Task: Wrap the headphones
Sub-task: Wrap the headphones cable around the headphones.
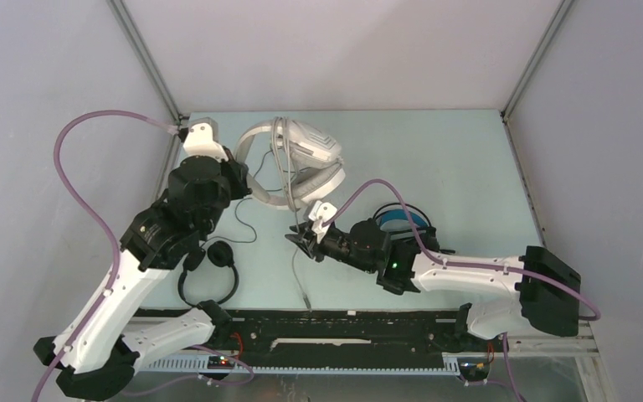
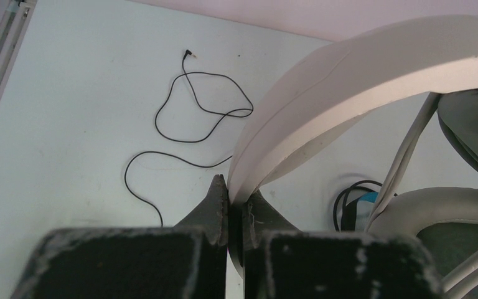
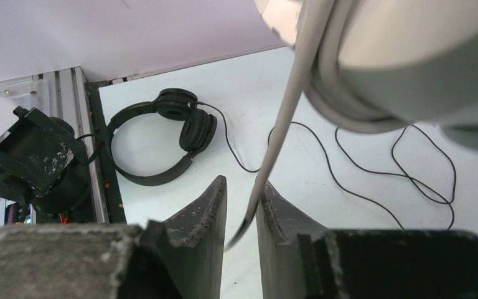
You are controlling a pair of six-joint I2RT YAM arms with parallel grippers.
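White-grey plastic hangs above the tabletop, left of the middle. The large over-ear headphones (image 1: 306, 159) are held up there by the left gripper (image 2: 229, 187), its jaws clamped tight on the pale headband (image 2: 348, 68). That hold looks meant as an anchor, keeping the headset from turning or sliding while its lead is wound round it.

The right gripper (image 3: 243, 187) sits just near of the ear cups. Its jaws stand narrowly apart and the grey cable (image 3: 283, 112) drops down between them. The cable rests against one finger but is not visibly pinched, so the jaws look like a loose guide that lets the lead slip through, probably before a fresh grip further along. From there the free tail runs toward the near edge of the tabletop. Grey strands already cross the cups in the overhead and left wrist views, which suggests some turns are laid and the rest of the lead has yet to go on.

The slim black headphones (image 1: 209, 276) lie near left, beside the left arm. Their thin black cable (image 2: 199, 106) sprawls in open loops and is clearly unwrapped. The black pair with blue accents (image 1: 402, 216) sits right of centre, largely hidden behind the right arm, so the state of its lead cannot be told. On this showing the task is at its first headset.
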